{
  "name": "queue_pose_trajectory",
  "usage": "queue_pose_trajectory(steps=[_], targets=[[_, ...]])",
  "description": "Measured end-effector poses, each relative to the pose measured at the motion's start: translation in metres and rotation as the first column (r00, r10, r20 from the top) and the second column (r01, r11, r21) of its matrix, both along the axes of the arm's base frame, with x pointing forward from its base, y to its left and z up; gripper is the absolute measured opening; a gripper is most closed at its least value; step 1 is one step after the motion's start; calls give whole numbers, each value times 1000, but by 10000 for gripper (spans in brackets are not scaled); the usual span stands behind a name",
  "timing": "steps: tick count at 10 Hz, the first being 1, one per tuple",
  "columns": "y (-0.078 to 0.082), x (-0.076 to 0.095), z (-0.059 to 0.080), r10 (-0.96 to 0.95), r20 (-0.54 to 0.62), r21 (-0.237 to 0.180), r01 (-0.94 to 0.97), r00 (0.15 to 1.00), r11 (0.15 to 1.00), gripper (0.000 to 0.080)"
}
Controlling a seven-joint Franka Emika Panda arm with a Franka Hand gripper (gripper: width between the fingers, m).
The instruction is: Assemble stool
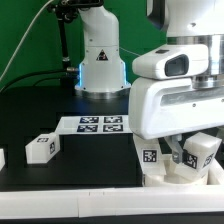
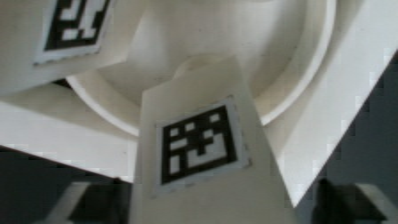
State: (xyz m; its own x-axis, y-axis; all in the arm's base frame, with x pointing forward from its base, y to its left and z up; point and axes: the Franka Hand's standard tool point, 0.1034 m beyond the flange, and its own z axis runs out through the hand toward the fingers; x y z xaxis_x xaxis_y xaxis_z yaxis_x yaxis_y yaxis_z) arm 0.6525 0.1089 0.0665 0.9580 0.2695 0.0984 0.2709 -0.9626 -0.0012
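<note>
The stool's round white seat [image 2: 306, 70] lies under my gripper, by the table's front edge at the exterior view's right [image 1: 165, 175]. A chunky white leg [image 2: 199, 120] with a black-and-white tag stands on it, pointing up between my fingers. My gripper [image 2: 222, 205] straddles this leg, with one dark finger [image 2: 93, 200] on each side; a narrow gap shows on one side, so it reads as open. In the exterior view the gripper [image 1: 183, 155] hangs low over the seat. A second tagged leg [image 1: 42, 148] lies loose on the black table at the exterior view's left.
The marker board [image 1: 100, 123] lies in the middle of the table. Another white piece [image 1: 2, 157] shows at the left edge of the exterior view. A further tagged white part [image 2: 80, 25] stands on the seat. The robot's base [image 1: 98, 60] stands at the back.
</note>
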Motion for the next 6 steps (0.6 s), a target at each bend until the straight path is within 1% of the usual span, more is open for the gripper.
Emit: queue_pose_trajectory(steps=[1,2,3,4,5,6], targets=[[0,0,0,-75,-2,7,75,997,997,346],[0,0,0,-180,-7,17,180,984,984,334],[0,0,0,-224,-9,21,224,975,974,334],[0,0,-1,-328,-16,30,328,945,944,334],[-2,1,0,-425,-21,36,425,905,904,334],[-1,1,0,-546,-25,45,546,838,836,334]])
